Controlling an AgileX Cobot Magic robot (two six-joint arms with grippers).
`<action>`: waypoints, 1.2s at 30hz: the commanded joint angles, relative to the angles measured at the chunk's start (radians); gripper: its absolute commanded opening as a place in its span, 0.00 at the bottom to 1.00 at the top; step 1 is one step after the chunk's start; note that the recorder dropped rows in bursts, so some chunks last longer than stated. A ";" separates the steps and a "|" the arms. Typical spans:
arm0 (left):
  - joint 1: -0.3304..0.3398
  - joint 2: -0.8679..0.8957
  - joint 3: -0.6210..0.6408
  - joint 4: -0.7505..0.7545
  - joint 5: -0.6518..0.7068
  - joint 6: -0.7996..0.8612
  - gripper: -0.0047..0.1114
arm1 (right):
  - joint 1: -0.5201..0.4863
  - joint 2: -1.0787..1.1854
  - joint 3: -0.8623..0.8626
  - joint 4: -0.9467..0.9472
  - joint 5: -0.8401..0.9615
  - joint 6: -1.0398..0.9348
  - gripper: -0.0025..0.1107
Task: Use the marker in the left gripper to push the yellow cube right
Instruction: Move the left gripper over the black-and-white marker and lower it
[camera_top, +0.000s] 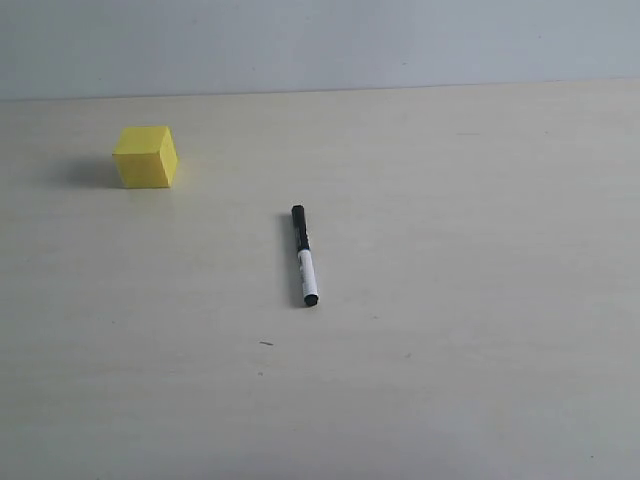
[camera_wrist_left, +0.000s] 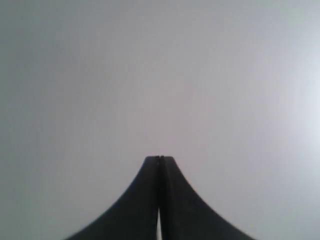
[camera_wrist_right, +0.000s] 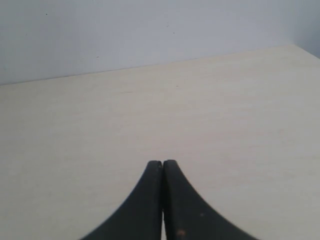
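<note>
- The left gripper (camera_wrist_left: 160, 158) has its two black fingers pressed together, tip against tip, with nothing between them. In the left wrist view it faces only a plain pale grey surface, so this arm points away from the things of the task.
- The right gripper (camera_wrist_right: 162, 162) is also closed, finger against finger, and empty. It hangs above the light wooden table (camera_wrist_right: 225, 115) and looks along it toward the wall (camera_wrist_right: 150, 30).
- The exterior view shows no part of either arm, so more of their pose cannot be told.
- The white barrel of the marker (camera_top: 304, 256) carries some small dark print, too small to read.
- The marker lies flat on the table, near the middle of the exterior view. Its black cap points to the far side and its black end tip to the near side.
- The yellow cube (camera_top: 146, 157) stands on the table at the far left of the exterior view, well apart from the marker.
- Neither wrist view shows the marker or the cube, so how they lie relative to the grippers cannot be told.
</note>
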 joint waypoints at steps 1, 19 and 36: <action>-0.005 0.055 -0.095 -0.038 -0.027 0.081 0.04 | -0.004 -0.006 0.004 -0.002 -0.004 0.000 0.02; -0.005 0.899 -0.598 -0.014 0.716 0.133 0.04 | -0.004 -0.006 0.004 -0.002 -0.004 0.000 0.02; -0.472 1.851 -1.215 -0.096 1.471 0.147 0.04 | -0.004 -0.006 0.004 0.000 -0.004 0.000 0.02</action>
